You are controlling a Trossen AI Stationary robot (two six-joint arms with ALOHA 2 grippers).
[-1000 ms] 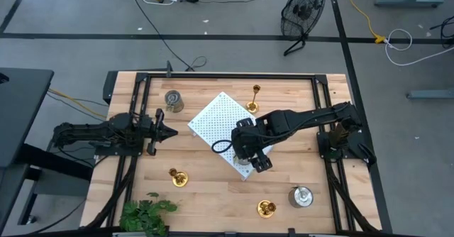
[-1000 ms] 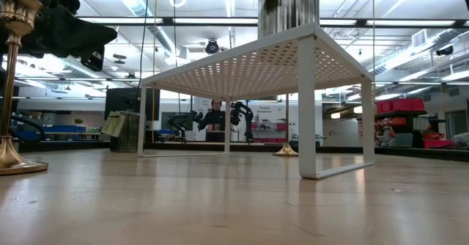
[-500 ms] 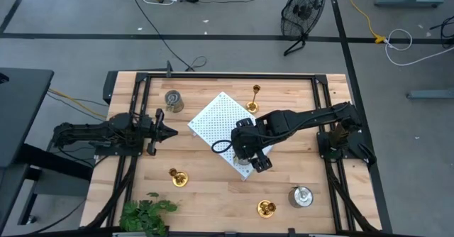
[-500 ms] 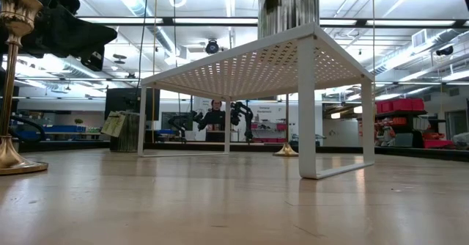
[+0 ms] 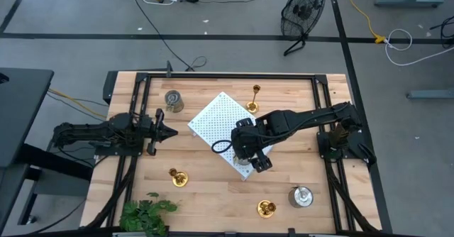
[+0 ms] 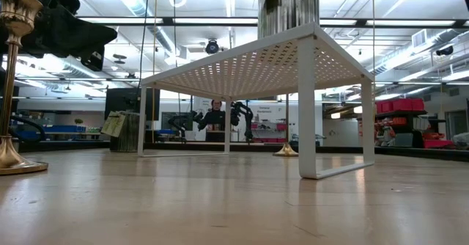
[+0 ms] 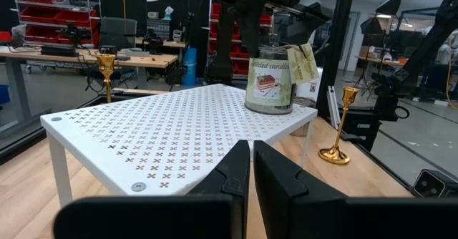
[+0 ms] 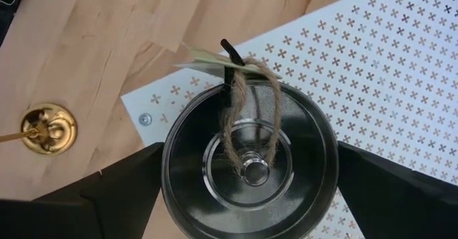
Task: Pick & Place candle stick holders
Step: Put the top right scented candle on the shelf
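Your left gripper [image 5: 169, 131] waits over the left side of the wooden table [image 5: 206, 194], fingers pressed together on nothing; its wrist view shows the two dark fingers [image 7: 236, 171] side by side with barely a slit between them.

Going left to right in the high view:
- Green leafy plant [image 5: 145, 214] at the near-left corner.
- Squat silver-grey cylindrical holder [image 5: 173, 100] far left, on the wood just beside the board's far-left edge.
- Shiny brass holder with round base and thin stem [image 5: 177, 177] near left, on the wood.
- White perforated oblong board on legs [image 5: 216, 116] mid-table, turned like a diamond.
- Your right gripper [image 5: 246, 157] sits over the board's near corner, wide open at a silver-grey lidded tin with a twine loop and paper tag [image 8: 249, 169]; its fingers [image 8: 122, 189] are spread, not gripping the tin. The left wrist view shows that tin [image 7: 270, 80] resting on the board top at the corner.
- Second brass holder [image 5: 255, 91] at the far edge, just past the board's far-right side.
- Third brass holder [image 5: 266, 208] near centre-right, on the wood.
- Third silver-grey cylinder [image 5: 301, 196] just right of it, also on the wood.
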